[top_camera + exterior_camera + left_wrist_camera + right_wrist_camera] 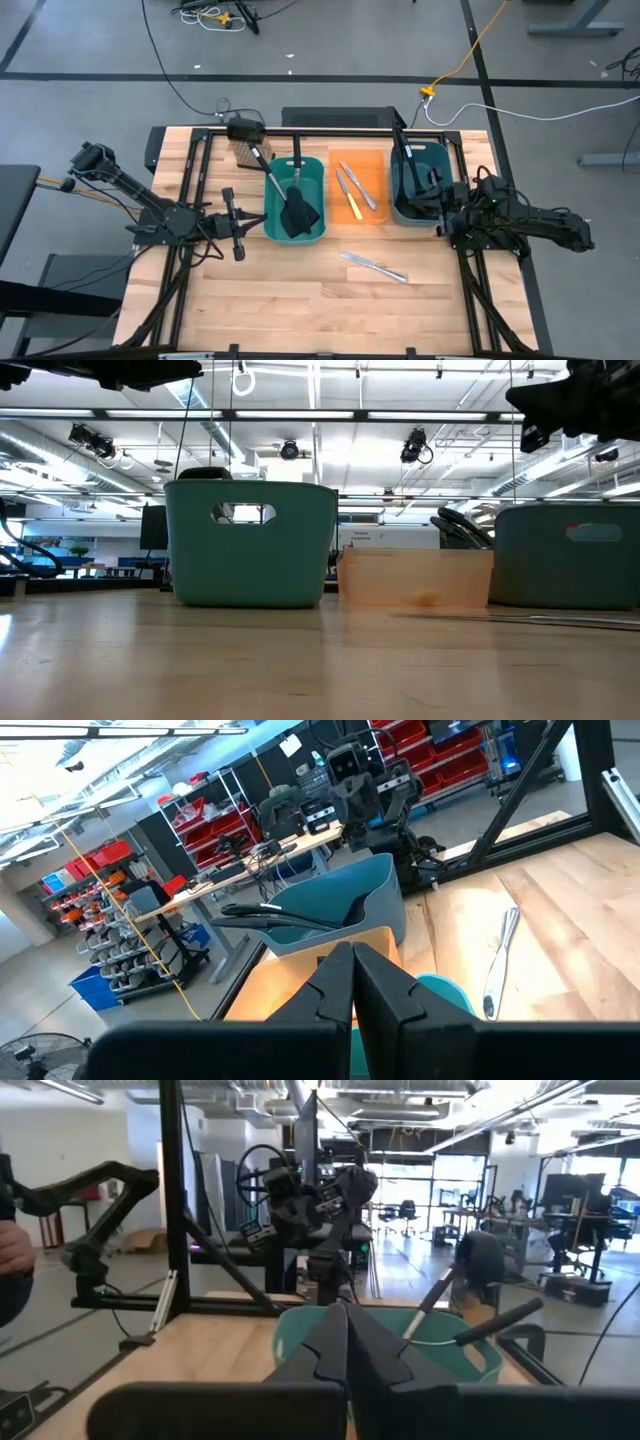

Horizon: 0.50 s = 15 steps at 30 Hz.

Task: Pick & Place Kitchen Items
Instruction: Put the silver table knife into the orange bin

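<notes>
Table (pixel 300 300) of pale wood carries three bins in a row at its far half. Left teal bin (pixel 297 198) holds two black slotted spatulas (pixel 298 212), heads toward the near end and handles leaning over the far rim. Orange bin (pixel 359 189), in the middle, holds one yellow-handled knife (pixel 348 196) and one small silver knife (pixel 364 192), lying side by side. Right teal bin (pixel 418 182) holds dark long-handled utensils (pixel 290 915), probably the ladles, though their bowls are hidden below the rim. A second silver knife (pixel 374 266) lies flat on the bare wood, near of the orange bin and apart from all bins.

Left gripper (pixel 237 223) hangs just left of the left teal bin, fingers pressed together, holding nothing. Right gripper (pixel 447 222) sits at the near right corner of the right teal bin, fingers likewise pressed together and empty. Neither touches the loose knife.
</notes>
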Available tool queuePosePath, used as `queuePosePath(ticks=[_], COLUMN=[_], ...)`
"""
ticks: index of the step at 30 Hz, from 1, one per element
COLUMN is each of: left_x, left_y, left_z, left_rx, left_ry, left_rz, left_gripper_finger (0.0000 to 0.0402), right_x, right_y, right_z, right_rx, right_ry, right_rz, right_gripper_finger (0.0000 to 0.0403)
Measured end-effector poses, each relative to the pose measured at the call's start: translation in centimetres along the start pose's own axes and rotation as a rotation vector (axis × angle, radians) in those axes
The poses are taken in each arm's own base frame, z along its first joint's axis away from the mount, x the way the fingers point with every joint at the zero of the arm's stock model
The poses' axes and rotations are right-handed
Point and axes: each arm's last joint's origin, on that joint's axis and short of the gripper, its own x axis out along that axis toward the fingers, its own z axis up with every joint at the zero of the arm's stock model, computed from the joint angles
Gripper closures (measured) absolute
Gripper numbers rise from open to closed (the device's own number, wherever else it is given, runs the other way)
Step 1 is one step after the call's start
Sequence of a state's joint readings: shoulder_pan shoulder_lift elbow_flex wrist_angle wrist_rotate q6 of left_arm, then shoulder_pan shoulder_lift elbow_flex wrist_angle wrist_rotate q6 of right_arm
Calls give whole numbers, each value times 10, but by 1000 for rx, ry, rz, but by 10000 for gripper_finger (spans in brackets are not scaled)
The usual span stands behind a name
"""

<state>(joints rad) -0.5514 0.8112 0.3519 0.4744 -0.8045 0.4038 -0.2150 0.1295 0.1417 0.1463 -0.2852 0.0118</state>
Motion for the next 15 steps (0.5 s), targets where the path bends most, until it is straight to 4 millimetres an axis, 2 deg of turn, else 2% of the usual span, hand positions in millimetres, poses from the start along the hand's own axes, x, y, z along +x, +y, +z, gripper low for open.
queuePosePath(ticks=[7,12,15], left_x=[0,0,0], left_y=[0,0,0], left_z=[0,0,0], left_rx=[0,1,1], left_ry=[1,1,3], left_rz=[2,3,6], left_gripper_finger=[388,388,388], right_x=[0,1,6], right_y=[1,-1,2], right_z=[0,0,4], right_rx=[9,63,102], right_ry=[-4,-4,22], right_rz=[9,-83,-40], right_gripper_finger=[395,396,396])
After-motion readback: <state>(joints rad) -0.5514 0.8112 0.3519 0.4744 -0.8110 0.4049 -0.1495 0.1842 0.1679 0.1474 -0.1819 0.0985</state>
